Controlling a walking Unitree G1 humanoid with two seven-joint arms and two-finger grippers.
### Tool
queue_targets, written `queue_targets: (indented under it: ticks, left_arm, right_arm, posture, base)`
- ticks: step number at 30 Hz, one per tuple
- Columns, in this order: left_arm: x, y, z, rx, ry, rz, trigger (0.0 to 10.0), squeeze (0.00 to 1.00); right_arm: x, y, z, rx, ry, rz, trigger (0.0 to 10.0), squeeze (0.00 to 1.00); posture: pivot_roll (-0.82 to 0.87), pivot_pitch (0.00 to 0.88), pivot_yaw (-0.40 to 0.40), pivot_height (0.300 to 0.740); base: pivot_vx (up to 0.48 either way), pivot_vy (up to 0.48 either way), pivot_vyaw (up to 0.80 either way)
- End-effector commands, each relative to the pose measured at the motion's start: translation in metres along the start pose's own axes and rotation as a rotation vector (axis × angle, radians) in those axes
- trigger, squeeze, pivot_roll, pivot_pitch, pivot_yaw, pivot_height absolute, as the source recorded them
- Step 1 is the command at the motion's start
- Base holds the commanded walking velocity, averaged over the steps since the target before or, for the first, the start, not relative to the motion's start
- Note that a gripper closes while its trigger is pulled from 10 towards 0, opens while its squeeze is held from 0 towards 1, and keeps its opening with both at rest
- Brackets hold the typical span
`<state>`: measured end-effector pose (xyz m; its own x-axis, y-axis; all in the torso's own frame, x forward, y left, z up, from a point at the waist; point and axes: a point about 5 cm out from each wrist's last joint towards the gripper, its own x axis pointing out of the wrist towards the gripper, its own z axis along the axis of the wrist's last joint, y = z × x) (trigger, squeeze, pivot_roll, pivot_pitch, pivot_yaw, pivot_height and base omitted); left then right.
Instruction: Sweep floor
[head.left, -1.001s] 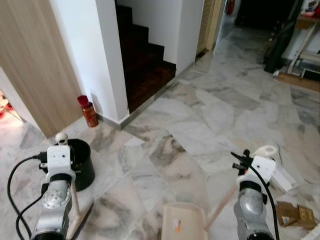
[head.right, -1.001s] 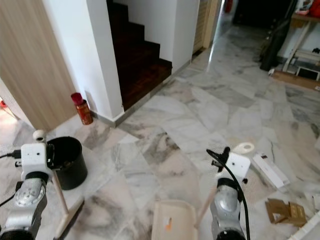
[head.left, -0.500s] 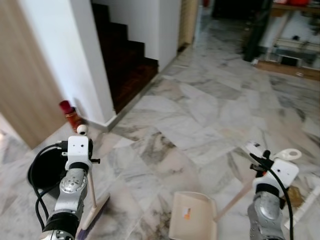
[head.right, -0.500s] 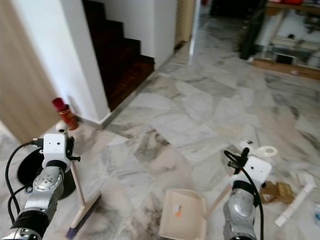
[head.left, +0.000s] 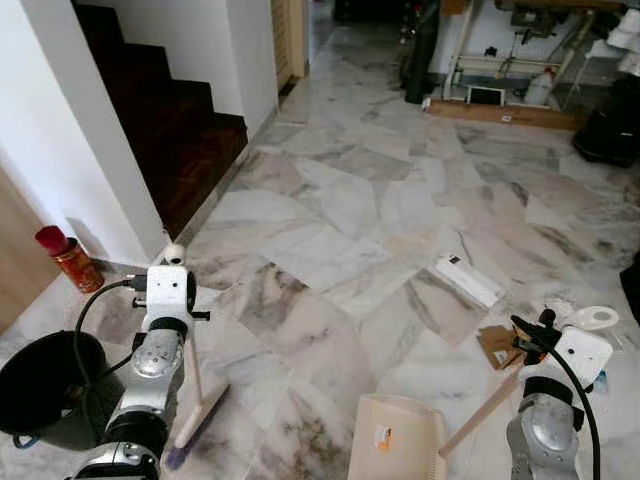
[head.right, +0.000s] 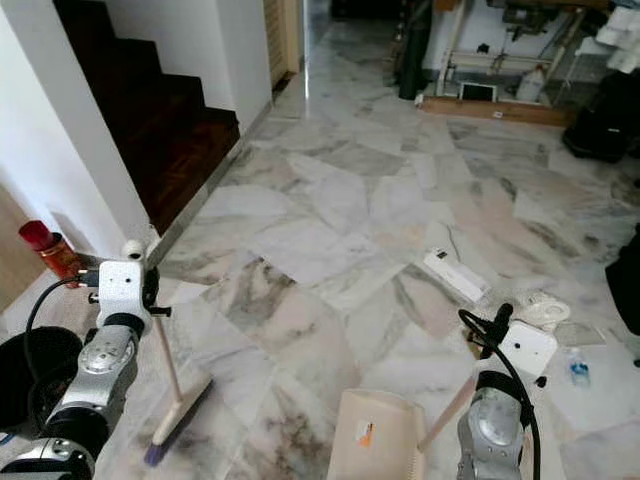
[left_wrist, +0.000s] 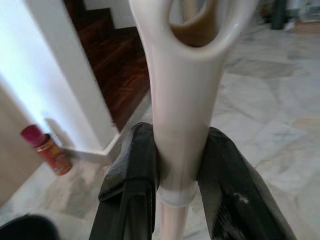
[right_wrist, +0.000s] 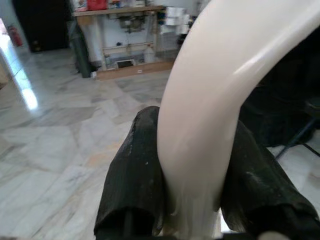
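Left eye view: a marble floor (head.left: 350, 210) is seen, with dark stairs (head.left: 170, 130) beside a white wall. The broom (head.left: 196, 405) is held upright on the robot's left, its bristles resting on the floor just beside a black bucket (head.left: 35, 385); a red can (head.left: 68, 258) is stood against the wall further back. The cream dustpan (head.left: 400, 452) is set flat on the floor in front of the robot, its long handle slanting up to the right arm. A white box (head.left: 468, 280) and pieces of cardboard (head.left: 497, 345) are scattered on the floor ahead on the right.

Left wrist view: the left gripper (left_wrist: 177, 172) is clenched on the broom's cream handle (left_wrist: 177, 120), one black finger pressed on each side, just below the handle's hanging loop.

Right wrist view: the right gripper (right_wrist: 192, 185) is closed around the dustpan's curved cream handle (right_wrist: 210, 100), gripped between both fingers.
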<state>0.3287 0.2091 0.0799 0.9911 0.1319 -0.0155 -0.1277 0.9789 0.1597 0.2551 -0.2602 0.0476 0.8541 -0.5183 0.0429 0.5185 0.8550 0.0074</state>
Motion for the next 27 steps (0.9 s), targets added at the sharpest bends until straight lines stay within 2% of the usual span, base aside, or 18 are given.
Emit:
queue_targets:
  ticks: [1,6,9,11,15,21,27]
  left_arm:
    - [0.004,-0.004,0.008,0.006,-0.040,-0.018,10.0,0.00]
    - [0.005,-0.003,0.011,0.049,-0.050,-0.050,10.0,0.00]
    - [0.008,0.002,0.015,0.072,-0.069,-0.040,10.0,0.00]
    - [0.010,0.011,0.019,0.075,-0.081,-0.004,10.0,0.00]
    - [0.009,0.013,0.017,0.076,-0.080,0.006,10.0,0.00]
    - [0.011,0.004,0.018,0.070,-0.086,-0.010,10.0,0.00]
    - [0.012,0.005,0.018,0.074,-0.083,-0.011,10.0,0.00]
  right_arm:
    - [0.004,-0.002,0.009,0.011,-0.037,-0.008,10.0,0.00]
    - [0.004,-0.003,0.005,0.014,-0.022,-0.033,10.0,0.00]
    - [0.005,0.003,0.004,0.019,-0.010,-0.023,10.0,0.00]
    - [0.009,0.015,0.006,0.026,-0.005,0.013,10.0,0.00]
    - [0.012,0.022,0.011,0.033,-0.015,0.036,10.0,0.00]
    - [0.012,0.015,0.011,0.022,-0.015,0.025,10.0,0.00]
    - [0.012,0.015,0.010,0.021,-0.013,0.025,10.0,0.00]
  posture:
    - [-0.06,0.000,0.045,0.740]
    - [-0.01,0.000,0.052,0.740]
    - [0.00,0.000,0.046,0.740]
    - [0.01,0.000,0.041,0.740]
    - [-0.01,0.000,0.036,0.740]
    - [-0.02,0.000,0.041,0.740]
    - [-0.02,0.000,0.048,0.740]
  base:
    - [0.000,0.000,-0.71]
    - [0.000,0.000,-0.71]
    - [0.000,0.000,-0.72]
    - [0.000,0.000,-0.71]
    - [0.000,0.000,-0.71]
    - [0.000,-0.201,-0.71]
    - [0.000,-0.202,-0.71]
